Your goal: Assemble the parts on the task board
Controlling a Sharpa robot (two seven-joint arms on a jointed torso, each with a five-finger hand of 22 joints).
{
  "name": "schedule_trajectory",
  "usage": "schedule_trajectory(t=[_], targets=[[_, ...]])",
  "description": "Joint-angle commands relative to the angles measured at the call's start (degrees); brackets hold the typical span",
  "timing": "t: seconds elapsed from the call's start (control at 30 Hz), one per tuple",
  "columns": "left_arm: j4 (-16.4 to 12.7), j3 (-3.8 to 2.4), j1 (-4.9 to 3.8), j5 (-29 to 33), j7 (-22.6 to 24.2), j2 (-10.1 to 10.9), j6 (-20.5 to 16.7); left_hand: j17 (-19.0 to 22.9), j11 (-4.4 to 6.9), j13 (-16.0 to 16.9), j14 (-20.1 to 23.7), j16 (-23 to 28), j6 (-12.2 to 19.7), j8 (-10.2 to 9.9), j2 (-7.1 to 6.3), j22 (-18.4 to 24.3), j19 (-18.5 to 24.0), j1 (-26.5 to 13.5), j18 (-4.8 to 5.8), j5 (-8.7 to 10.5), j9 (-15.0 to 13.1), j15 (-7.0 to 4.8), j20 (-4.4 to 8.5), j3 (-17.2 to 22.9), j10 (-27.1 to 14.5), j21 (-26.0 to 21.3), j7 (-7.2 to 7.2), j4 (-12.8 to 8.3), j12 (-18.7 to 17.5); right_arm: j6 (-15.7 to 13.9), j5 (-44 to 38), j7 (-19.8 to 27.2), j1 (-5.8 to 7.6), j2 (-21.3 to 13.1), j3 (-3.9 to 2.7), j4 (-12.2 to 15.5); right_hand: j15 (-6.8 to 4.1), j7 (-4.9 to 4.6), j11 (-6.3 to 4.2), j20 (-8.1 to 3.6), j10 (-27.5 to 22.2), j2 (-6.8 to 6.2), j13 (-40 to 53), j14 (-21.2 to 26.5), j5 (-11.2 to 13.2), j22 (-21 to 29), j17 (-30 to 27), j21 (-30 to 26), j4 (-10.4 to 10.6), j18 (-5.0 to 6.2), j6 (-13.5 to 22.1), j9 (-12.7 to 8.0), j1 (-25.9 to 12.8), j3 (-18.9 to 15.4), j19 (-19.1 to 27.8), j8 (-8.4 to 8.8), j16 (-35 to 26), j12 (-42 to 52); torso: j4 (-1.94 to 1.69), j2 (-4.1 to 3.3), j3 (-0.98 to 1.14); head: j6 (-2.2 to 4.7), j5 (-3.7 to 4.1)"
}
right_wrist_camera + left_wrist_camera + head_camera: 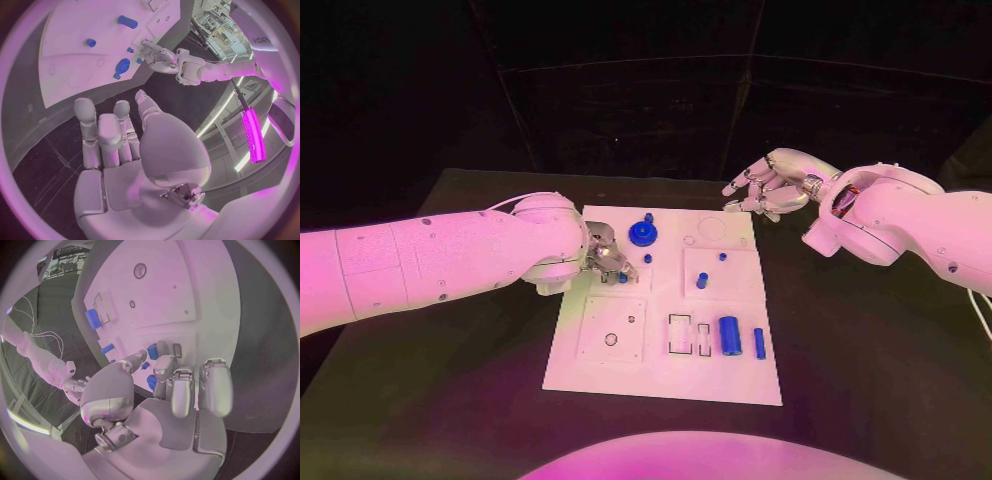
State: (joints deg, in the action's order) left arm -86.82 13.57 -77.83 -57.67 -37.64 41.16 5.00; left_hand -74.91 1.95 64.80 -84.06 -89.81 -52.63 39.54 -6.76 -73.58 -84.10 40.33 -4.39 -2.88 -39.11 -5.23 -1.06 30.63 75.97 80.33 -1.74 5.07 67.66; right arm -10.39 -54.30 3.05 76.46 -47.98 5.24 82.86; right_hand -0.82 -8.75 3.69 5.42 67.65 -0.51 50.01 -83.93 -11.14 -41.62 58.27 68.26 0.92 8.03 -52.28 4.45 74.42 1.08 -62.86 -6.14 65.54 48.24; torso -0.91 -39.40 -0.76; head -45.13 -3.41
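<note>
Flat white task board (589, 375), blue cylindrical parts (728, 335)

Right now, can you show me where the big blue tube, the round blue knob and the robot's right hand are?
big blue tube (728, 334), head view, middle of its body.
round blue knob (643, 235), head view, its round top.
right hand (769, 187), head view, middle of the hand.

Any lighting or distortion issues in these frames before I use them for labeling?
Head view: pink light tints the task board and both arms; the background is near black. Left wrist view: fisheye bends the board's edges, and the left hand blocks the lower middle. Right wrist view: a bright pink strip light glares at the side.
</note>
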Motion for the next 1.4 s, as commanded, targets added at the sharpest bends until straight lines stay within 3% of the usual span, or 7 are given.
schedule_trajectory(t=[0.03, 0.13, 0.57, 0.7, 0.83, 1.1, 1.4], targets=[[-0.62, 0.08, -0.23, 0.28, -0.57, 0.83, -0.48, -15.09, 0.33, -0.22, -5.94, -0.19, -0.24, 0.09, -1.22, 0.05, -0.03, -0.41, 1.07, 0.18, -0.03, -0.38, 0.37, -2.45, 0.11, -0.19, 0.19, 0.54, -0.01, 0.26, 0.2, 0.13, 0.12, 0.03, -0.04, -0.04, 0.02, 0.01, -0.12, 0.15, -0.32, 0.36, -0.06, 0.48, -0.33, 0.06, -0.06, -0.3, -0.06, 0.7, -0.07, -0.01, 0.12, -0.29, 0.41, -0.27, -0.4, -0.21, 0.0, 0.04, -0.04, 0.04, 0.09], [-1.17, 0.08, -0.94, 0.27, -0.66, 1.66, -0.49, -15.09, 0.39, -0.28, -5.94, -0.19, -0.22, 0.08, -2.31, -0.01, -0.06, -0.28, 1.07, 0.17, -0.03, -0.41, 0.44, -6.25, 0.08, -0.19, 0.24, 1.31, -0.03, 0.26, 0.2, 0.15, 0.12, 0.08, -0.04, -0.12, 0.02, 0.01, -0.12, 0.15, -0.34, 0.36, -0.07, 0.49, -0.33, 0.13, -0.09, -0.34, -0.05, 0.71, -0.06, -0.01, 0.11, -0.31, 0.45, -0.27, -0.44, -0.23, 0.07, 0.01, 0.03, 0.13, -0.04], [-2.98, -0.15, -5.6, 3.12, 0.4, 5.16, 4.41, -15.09, 0.07, -2.48, -5.94, -0.19, 1.04, -0.57, -0.24, 1.38, 0.48, 5.67, 0.8, 0.18, 0.13, -0.2, 0.32, -17.06, -1.63, -1.33, -0.18, 4.06, -2.0, 0.33, 0.2, 0.28, 0.11, 0.41, -0.04, -0.73, 0.02, 0.0, -0.11, 0.16, -0.35, 0.37, -0.1, 0.5, -0.32, 0.23, -0.14, -0.41, -0.03, 0.72, -0.04, -0.02, 0.1, -0.34, 0.5, -0.27, -0.5, -0.26, 0.01, -0.04, -0.04, 0.52, -0.1], [-1.19, -0.21, -7.11, 4.45, -0.14, 5.2, 6.97, -15.09, -0.24, -3.64, -5.94, -0.19, 1.72, -1.23, 0.21, 2.16, 0.81, 6.54, 0.65, 0.21, 0.47, 0.04, 0.14, -19.76, -2.59, -1.94, -0.5, 5.32, -3.11, 0.39, 0.2, 0.3, 0.11, 0.56, -0.04, -0.91, 0.02, 0.0, -0.11, 0.16, -0.35, 0.37, -0.1, 0.5, -0.32, 0.23, -0.14, -0.41, -0.03, 0.72, -0.04, -0.02, 0.1, -0.34, 0.5, -0.27, -0.5, -0.26, 0.02, 0.0, 0.04, 0.68, -0.42], [3.13, -0.21, -8.16, 4.11, -0.93, 3.75, 10.12, -15.09, -0.7, -4.65, -5.94, -0.19, 2.74, -2.55, 2.21, 3.24, 1.25, 9.69, 0.45, 0.13, 1.37, 0.42, -0.19, -20.76, -3.49, -2.75, -1.08, 5.3, -4.04, 0.44, 0.2, 0.29, 0.11, 0.65, -0.03, -1.04, 0.02, 0.0, -0.11, 0.16, -0.35, 0.37, -0.1, 0.5, -0.32, 0.23, -0.14, -0.41, -0.03, 0.72, -0.04, -0.02, 0.1, -0.34, 0.5, -0.27, -0.5, -0.26, -0.02, 0.0, 0.01, 0.83, -0.32], [10.7, -0.12, -8.28, -1.57, -0.55, -0.41, 11.59, -15.09, -1.42, -5.86, -5.94, -0.19, 3.15, -4.55, 4.39, 4.45, 1.8, 12.88, 0.19, 0.11, 3.27, 1.03, -0.83, -22.73, -4.61, -3.73, -1.83, 5.45, -5.02, 0.43, 0.2, 0.27, 0.11, 0.76, -0.03, -1.13, 0.03, 0.0, -0.1, 0.17, -0.31, 0.41, -0.04, 0.49, -0.33, 0.24, -0.09, -0.46, 0.01, 0.72, -0.01, -0.02, 0.08, -0.4, 0.51, -0.28, -0.5, -0.2, 0.12, -0.15, -0.02, 1.1, -0.62], [16.04, -0.04, -5.97, -2.57, 1.86, -4.72, 8.56, -15.09, -1.53, -5.75, -5.94, -0.19, 2.68, -5.07, 5.11, 3.98, 1.59, 13.54, 0.25, 0.12, 4.1, 1.17, -1.03, -24.73, -4.54, -3.49, -1.94, 6.31, -4.68, -0.26, 0.14, 0.36, 0.11, 1.17, -0.03, -1.28, 0.04, 0.0, -0.1, 0.17, -0.41, 0.46, -0.24, 0.53, -0.36, 0.52, -0.28, -0.62, 0.03, 0.76, -0.02, -0.02, 0.08, -0.42, 0.66, -0.3, -0.68, -0.4, 0.3, -0.21, 0.02, 1.12, -0.87]])
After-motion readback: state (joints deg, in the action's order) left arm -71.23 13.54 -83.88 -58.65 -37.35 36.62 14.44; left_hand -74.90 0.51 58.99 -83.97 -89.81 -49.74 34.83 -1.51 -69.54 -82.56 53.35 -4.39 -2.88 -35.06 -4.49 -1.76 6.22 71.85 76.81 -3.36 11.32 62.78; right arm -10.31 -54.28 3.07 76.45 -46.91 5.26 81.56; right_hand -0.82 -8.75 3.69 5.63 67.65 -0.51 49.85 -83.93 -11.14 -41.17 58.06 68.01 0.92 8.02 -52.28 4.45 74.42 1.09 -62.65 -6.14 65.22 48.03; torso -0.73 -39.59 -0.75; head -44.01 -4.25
